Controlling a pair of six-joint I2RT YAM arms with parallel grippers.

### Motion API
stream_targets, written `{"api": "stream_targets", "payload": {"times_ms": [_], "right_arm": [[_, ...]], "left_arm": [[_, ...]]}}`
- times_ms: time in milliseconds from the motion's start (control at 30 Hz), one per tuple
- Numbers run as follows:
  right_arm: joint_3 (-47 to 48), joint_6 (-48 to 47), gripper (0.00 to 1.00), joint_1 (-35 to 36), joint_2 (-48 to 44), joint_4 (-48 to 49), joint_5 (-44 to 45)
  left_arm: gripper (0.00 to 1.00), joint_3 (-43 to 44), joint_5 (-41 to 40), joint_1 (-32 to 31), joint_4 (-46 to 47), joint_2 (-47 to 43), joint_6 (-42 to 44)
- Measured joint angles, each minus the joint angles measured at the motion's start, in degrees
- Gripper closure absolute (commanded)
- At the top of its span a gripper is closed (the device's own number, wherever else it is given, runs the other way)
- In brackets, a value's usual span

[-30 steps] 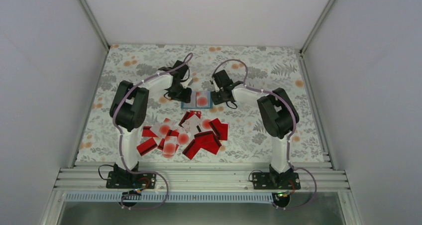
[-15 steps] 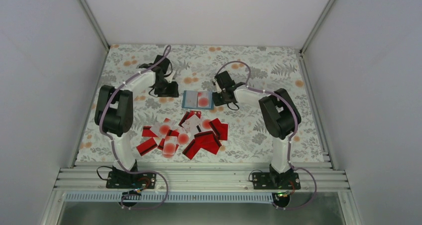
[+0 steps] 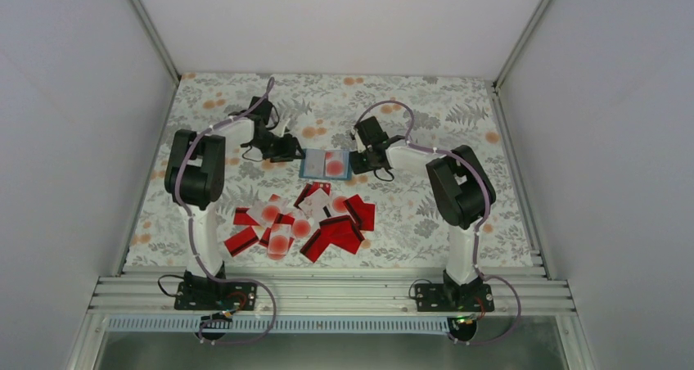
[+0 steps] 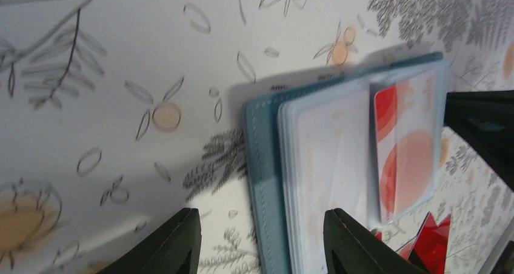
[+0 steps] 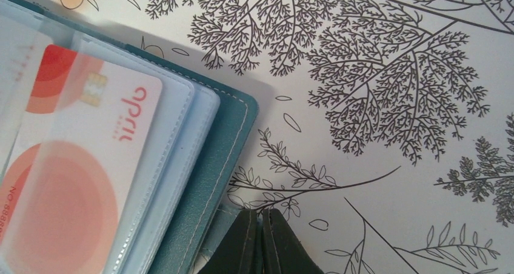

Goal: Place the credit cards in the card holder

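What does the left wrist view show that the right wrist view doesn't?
Only the left wrist view: the left gripper, jaws apart, at the card holder's teal edge, and loose red cards beyond it. Only the right wrist view: the chip and lettering on the sleeved card. Both: the right gripper and the open holder with that white, red-spotted sleeved card inside.

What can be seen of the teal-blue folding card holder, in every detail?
The teal-blue stitched folding card holder lies open and flat on the flowered tablecloth. Its clear pale plastic sleeves face up; one holds a white card with a red round spot. The shut right claw sits at its edge.
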Motion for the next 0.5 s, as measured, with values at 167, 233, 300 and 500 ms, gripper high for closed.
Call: {"api": "stream_targets", "payload": {"times_ms": [167, 233, 300, 500], "right_arm": [[-0.2, 0.1, 0.96, 0.0, 0.0, 0.2, -0.6], [-0.2, 0.2, 0.96, 0.0, 0.0, 0.3, -0.8], [-0.3, 0.2, 0.96, -0.1, 0.0, 0.5, -1.0], [-0.4, 0.4, 0.96, -0.2, 0.0, 0.8, -1.5]], "left_arm": [[0.45, 3.5, 3.9, 0.5, 0.7, 3.1, 1.3], [0.45, 4.5, 5.5, 0.5, 0.8, 4.2, 1.8], [0.45, 5.2, 7.3, 0.7, 0.9, 5.0, 2.5], [0.45, 5.6, 12.4, 0.8, 1.1, 6.5, 3.3]]}}
